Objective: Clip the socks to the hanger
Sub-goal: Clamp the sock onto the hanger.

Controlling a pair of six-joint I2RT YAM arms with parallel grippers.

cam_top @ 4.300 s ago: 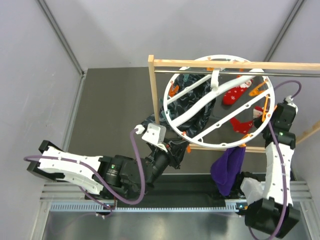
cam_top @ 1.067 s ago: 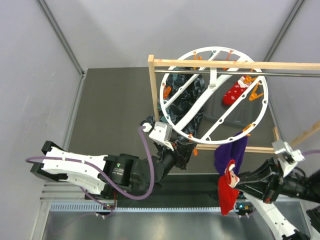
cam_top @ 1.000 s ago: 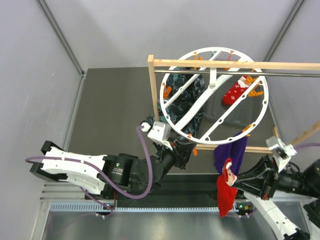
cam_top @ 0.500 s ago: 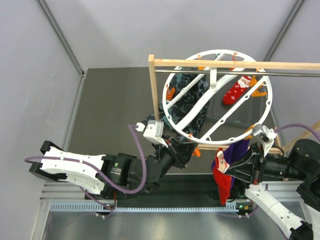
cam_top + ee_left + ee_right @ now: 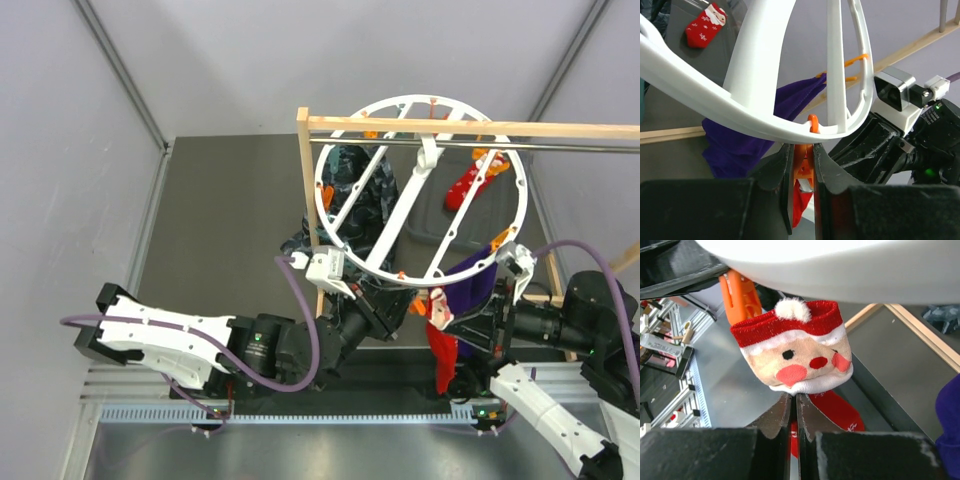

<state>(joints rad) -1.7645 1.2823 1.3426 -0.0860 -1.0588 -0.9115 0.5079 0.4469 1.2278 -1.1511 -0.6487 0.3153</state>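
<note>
Where left hand (image 5: 802,146) pinches, clip (image 5: 802,163) hides.

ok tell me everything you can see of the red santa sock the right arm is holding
The red knit Santa sock has a face cuff: white pompom, glittery red band, pink nose and cheeks. The right gripper pinches it just under the face; the red foot hangs below. Its cuff top sits beside the orange plastic clip under the white plastic hanger ring, apparently not yet clipped.
</note>
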